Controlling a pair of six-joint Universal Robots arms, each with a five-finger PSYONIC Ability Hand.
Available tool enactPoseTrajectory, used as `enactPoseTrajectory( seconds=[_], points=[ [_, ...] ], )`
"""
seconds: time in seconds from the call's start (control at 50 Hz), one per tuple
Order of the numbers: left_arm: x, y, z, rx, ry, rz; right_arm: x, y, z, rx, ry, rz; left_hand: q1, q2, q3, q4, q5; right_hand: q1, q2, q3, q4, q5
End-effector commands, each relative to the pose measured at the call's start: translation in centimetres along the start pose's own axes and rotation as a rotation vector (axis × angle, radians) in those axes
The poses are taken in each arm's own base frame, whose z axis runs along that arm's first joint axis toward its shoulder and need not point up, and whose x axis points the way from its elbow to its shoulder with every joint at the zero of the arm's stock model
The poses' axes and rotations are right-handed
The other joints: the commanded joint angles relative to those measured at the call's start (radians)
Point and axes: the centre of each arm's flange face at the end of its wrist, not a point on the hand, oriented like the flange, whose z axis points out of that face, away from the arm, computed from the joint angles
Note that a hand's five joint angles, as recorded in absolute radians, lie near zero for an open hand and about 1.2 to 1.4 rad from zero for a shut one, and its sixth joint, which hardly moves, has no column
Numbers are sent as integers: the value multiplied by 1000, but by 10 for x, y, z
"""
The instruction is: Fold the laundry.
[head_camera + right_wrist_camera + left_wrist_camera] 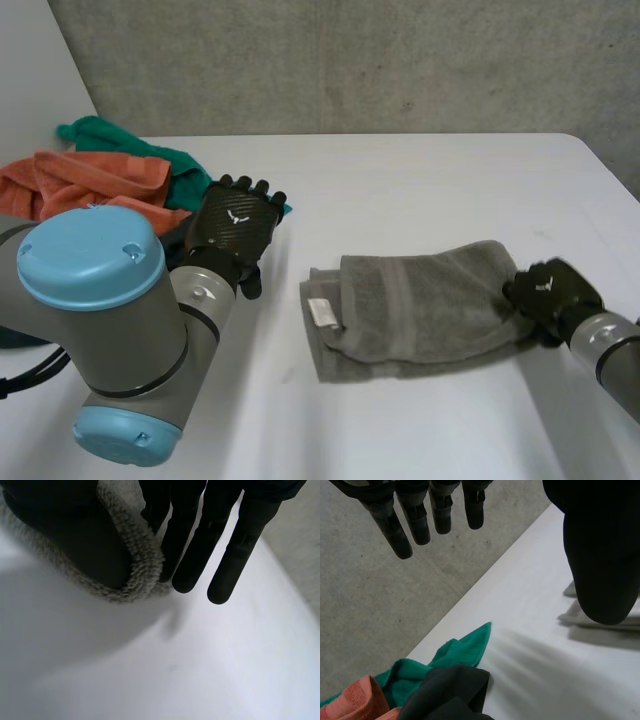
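Left hand (233, 228) hovers, fingers (416, 522) straight; right hand (550, 290) pinches grey towel (420, 305) edge.

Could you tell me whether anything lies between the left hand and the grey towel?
Nothing visible does: only bare table lies between the left hand and the grey towel. The hand is open.

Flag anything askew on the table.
The grey towel is folded unevenly: at the end away from the right hand its layers don't line up; the lower one sticks out with the label. The orange cloth and green cloth lie crumpled.
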Motion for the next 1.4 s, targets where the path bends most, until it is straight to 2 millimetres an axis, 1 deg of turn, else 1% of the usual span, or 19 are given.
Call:
enactPoseTrajectory(
  seconds=[0.02, 0.1, 0.12, 0.2, 0.26, 0.3, 0.32, 0.34, 0.4, 0.42, 0.48, 0.58, 0.66, 0.76, 0.86, 1.06, 1.16, 1.26, 1.4],
  points=[
    [-6, -8, -4, 19, -17, -5, -9, -100, -26, 381, 45, 31, -33, -35, -38, -33, -48, 467, 233, 218, 214, 240],
    [-11, -14, -8, 36, -26, -9, -58, -127, -38, 491, -100, -12, -33, -35, -38, -33, -48, 467, 233, 218, 214, 240],
    [-11, -13, -9, 35, -26, -8, -86, -134, -47, 535, -181, -65, -33, -35, -38, -33, -48, 467, 233, 218, 214, 240],
    [-10, -12, -10, 30, -22, -7, -145, -130, -66, 576, -358, -197, -33, -35, -38, -33, -48, 467, 233, 218, 214, 240],
    [-8, -12, -11, 29, -18, -7, -164, -118, -66, 546, -413, -237, -33, -35, -38, -33, -48, 467, 233, 218, 214, 240],
    [-7, -11, -11, 29, -14, -13, -167, -108, -60, 490, -426, -226, -33, -35, -38, -33, -48, -150, -384, -400, -404, -377],
    [-6, -12, -11, 31, -14, -16, -166, -106, -59, 471, -425, -217, -33, -35, -38, -33, -48, -567, -801, -816, -820, -794],
    [-6, -14, -10, 38, -13, -22, -160, -106, -56, 451, -402, -187, -33, -35, -38, -33, -48, -754, -989, -1004, -1008, -982],
    [-2, -24, -11, 70, -2, -55, -141, -116, -53, 448, -340, -108, -33, -35, -38, -33, -48, -754, -989, -1004, -1008, -982],
    [-1, -33, -8, 103, -7, -85, -114, -127, -55, 465, -273, -28, -33, -35, -38, -33, -48, -754, -989, -1004, -1008, -982],
    [-1, -45, -5, 139, -15, -131, -68, -139, -59, 493, -177, 159, -33, -35, -38, -33, -48, -754, -989, -1004, -1008, -982],
    [16, -69, -3, 204, 37, -257, -29, -139, -55, 475, -153, 485, -21, -23, -25, -20, -36, -754, -989, -1004, -1008, -982],
    [38, -69, -4, 170, 97, -307, -10, -132, -50, 392, -164, 604, -6, -8, -10, -6, -21, -754, -989, -1004, -1008, -982],
    [72, -47, -4, 16, 143, -285, -17, -113, -33, 224, -239, 647, -9, -11, -13, -9, -24, -754, -989, -1004, -1008, -982],
    [88, -4, -5, -208, 94, -215, -33, -95, -7, 69, -307, 676, -21, -23, -25, -20, -36, -754, -989, -1004, -1008, -982],
    [80, 37, -1, -352, 48, -173, -60, -75, 16, -60, -376, 569, -21, -23, -25, -20, -36, -754, -989, -1004, -1008, -982],
    [77, 47, -1, -387, 55, -166, -59, -75, 20, -59, -341, 472, -27, -28, -31, -26, -42, -754, -989, -1004, -1008, -982],
    [73, 27, 1, -323, 106, -205, -51, -74, 21, -61, -265, 427, -30, -31, -34, -29, -45, -754, -989, -1004, -1008, -982],
    [32, -47, 4, -72, 132, -304, -11, -101, -11, 131, -34, 402, -32, -34, -37, -32, -48, -754, -989, -1004, -1008, -982]
  ],
)
